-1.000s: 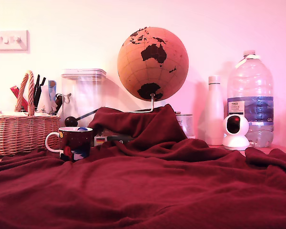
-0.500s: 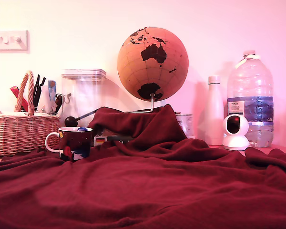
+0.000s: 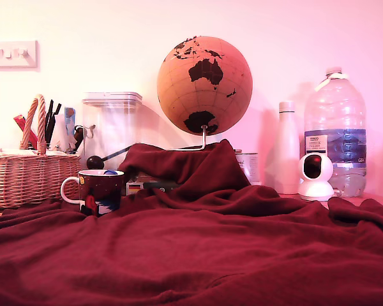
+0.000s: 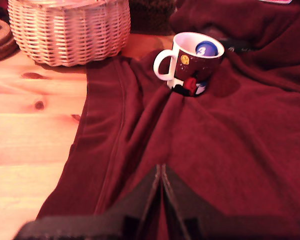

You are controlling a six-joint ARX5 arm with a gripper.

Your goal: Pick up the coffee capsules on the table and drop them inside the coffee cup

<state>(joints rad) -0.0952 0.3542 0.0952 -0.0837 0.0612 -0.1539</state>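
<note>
One blue capsule (image 4: 206, 49) shows in the cup (image 4: 192, 62), others perhaps hidden; claw (image 4: 161, 172) pressed together.

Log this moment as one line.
pincer: shut, empty, over cloth | mug: upright, blue capsule inside | loose capsules: none visible

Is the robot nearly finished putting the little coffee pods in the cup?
Probably nearly. A blue pod already sits inside the cup, its top showing above the rim in both views. The gripper is shut and holds nothing. No other pods show on the red cloth or the bare wood, so any others are either in the cup beneath the blue one or hidden.
</note>
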